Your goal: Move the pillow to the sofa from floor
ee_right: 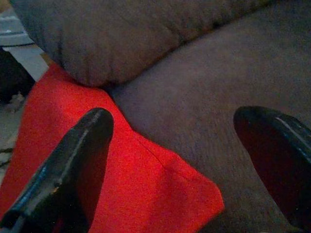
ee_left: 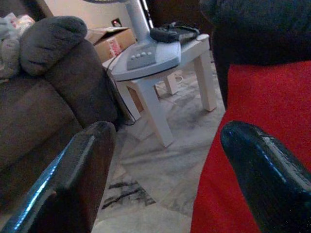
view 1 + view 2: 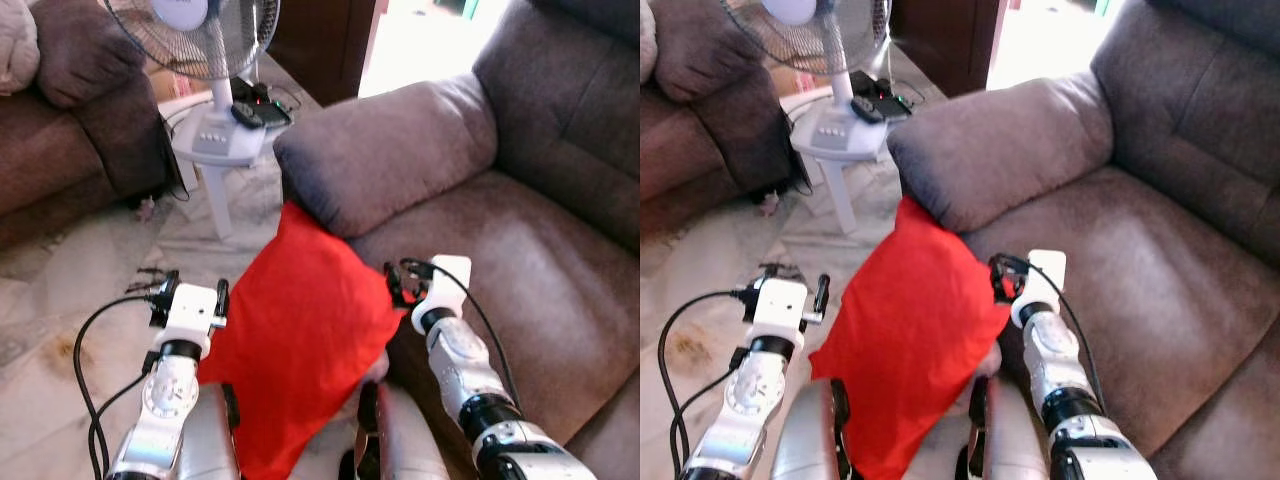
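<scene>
**A:** 2 grippers flank the red pillow (image 3: 300,350), and neither one clamps it. The left gripper (image 2: 165,179) has its fingers spread wide, with the cloth against the outer side of one finger and bare marble floor (image 3: 60,300) behind the other. The right gripper (image 1: 180,165) is also spread wide; 1 finger lies over the red fabric, the other over the brown sofa (image 3: 530,270) seat.

**B:** So where does the pillow sit?

**A:** Between the 2 wrists, propped against the robot's front. Its upper corner pokes under the sofa's armrest (image 3: 385,150), and 1 side corner lies on the seat edge, between the right fingers.

**B:** What could go wrong?

**A:** My guess is that the pillow slides back down. It is only pressed from 2 sides, so if either arm eases out, it drops to the floor. The top corner could also snag under the armrest if pushed straight ahead.

**B:** And its heading?

**A:** The long axis runs from low near the robot's legs up to that corner, tilted slightly toward the right fingers' side, pointing toward the sofa's armrest.
</scene>
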